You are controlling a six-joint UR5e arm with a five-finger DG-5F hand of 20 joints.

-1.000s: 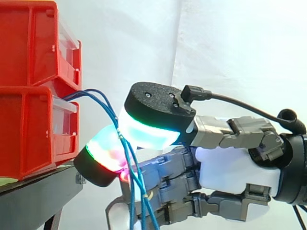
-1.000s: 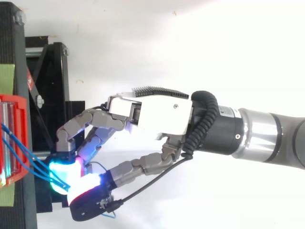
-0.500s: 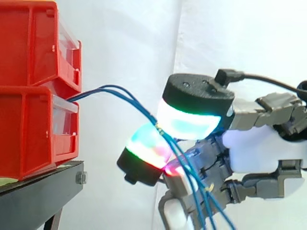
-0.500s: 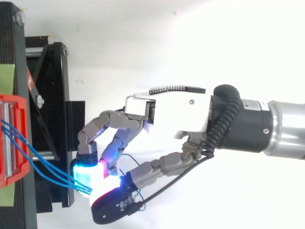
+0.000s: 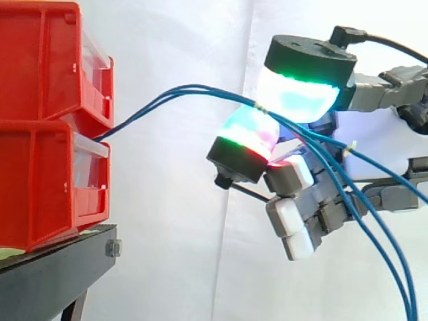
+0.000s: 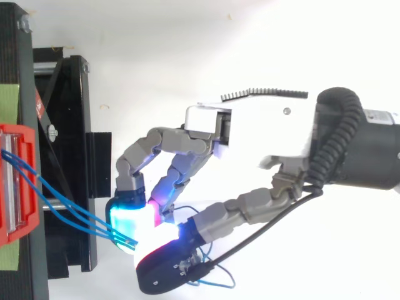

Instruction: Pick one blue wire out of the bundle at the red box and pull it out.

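Blue wires [image 5: 167, 93]: you have a small bundle, not a single strand. The top view shows about three strands [image 6: 69, 209] running side by side. They leave the front of the red box [image 5: 47, 180], at the gap under the upper red bin [image 5: 47, 60], then rise in a shallow arc to the right. After the pinch they trail down to the lower right edge of the side view. The arc is curved, not straight, so judge some slack left.

Hand [image 6: 262, 131]: closed in a pinch on the blue wires. Two glowing pads [image 5: 294, 100] meet with the strands between them, and the other fingers are curled below and hold nothing. The pinch point lies well apart from the box, out over open space before the white curtain [image 5: 187, 221]. It is past the edge of the black stand [image 5: 53, 267].

Step in hand: the pull-out. The box ends of the wires are inside the bin front, so the step is not yet done.

Next move, as a judgement: draw the hand farther from the box along the line of the wires until the slack goes and the ends slip free. Note the risk that you grip several strands where the task asks for one.
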